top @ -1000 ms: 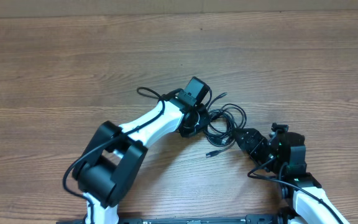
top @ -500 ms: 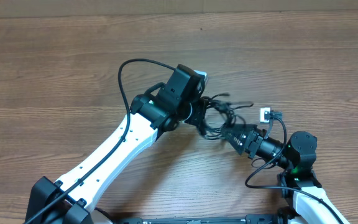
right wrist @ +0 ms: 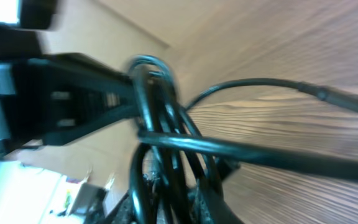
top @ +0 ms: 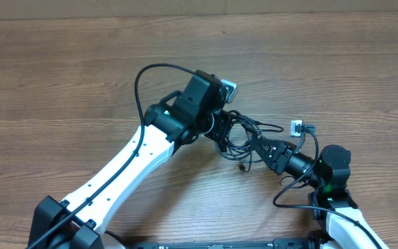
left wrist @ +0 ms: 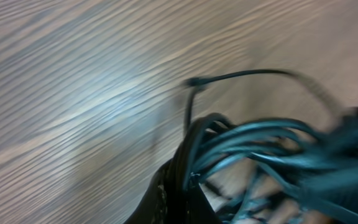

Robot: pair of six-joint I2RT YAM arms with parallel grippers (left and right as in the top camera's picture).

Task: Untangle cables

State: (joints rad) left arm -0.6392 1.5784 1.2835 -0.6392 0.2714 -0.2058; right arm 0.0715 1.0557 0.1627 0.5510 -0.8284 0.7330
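- One wooden tabletop point(top: 61, 69) carries everything.
- Two arms reach to the cables point(top: 244, 130): the left arm point(top: 150, 149) from their left, the right arm point(top: 309, 169) from their right.
- The cables form one tangled black bundle of several strands; the exact count cannot be told.
- The left fingers point(top: 222, 135) and right fingers point(top: 256, 145) are both closed on the bundle, at opposite sides.
- One plug end point(top: 242, 166) now shows just below the bundle; half a second ago it did not.

Blurred cables point(left wrist: 253, 149) bunched over the wooden table point(left wrist: 73, 93)
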